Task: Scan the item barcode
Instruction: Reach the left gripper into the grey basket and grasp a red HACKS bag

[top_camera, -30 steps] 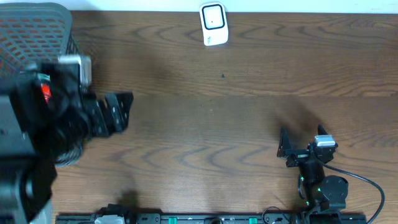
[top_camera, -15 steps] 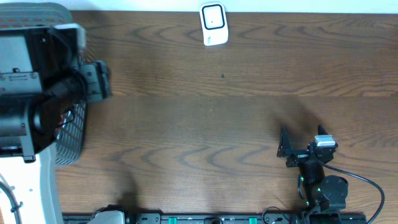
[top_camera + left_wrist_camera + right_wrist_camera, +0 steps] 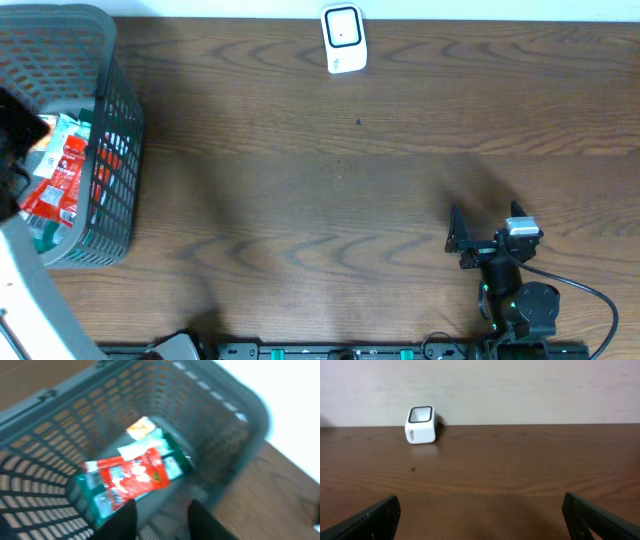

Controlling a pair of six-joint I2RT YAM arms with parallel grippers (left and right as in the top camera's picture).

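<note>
The item is a red and green snack packet [image 3: 62,172] lying flat in the grey mesh basket [image 3: 112,70] at the table's left end. In the blurred left wrist view the packet [image 3: 135,476] lies on the basket [image 3: 55,455] floor. My left gripper [image 3: 162,506] hovers well above it, its fingers partly apart with only basket floor between them. The left fingertip [image 3: 129,510] appears in that view by the packet's lower edge. The white barcode scanner [image 3: 342,38] stands at the table's far edge, also seen as the scanner [image 3: 421,424] ahead of my right gripper [image 3: 482,512]. That right gripper [image 3: 485,218] rests wide open and empty.
The brown wooden table [image 3: 330,180] stretches between basket and right arm. The left arm's dark body [image 3: 8,140] and white base [image 3: 30,290] show at the left edge. A black cable [image 3: 590,295] loops beside the right arm.
The left arm has swung left from over the table to the basket, mostly leaving the overhead view and uncovering the packet. Its jaws have narrowed. The right arm has not moved.
</note>
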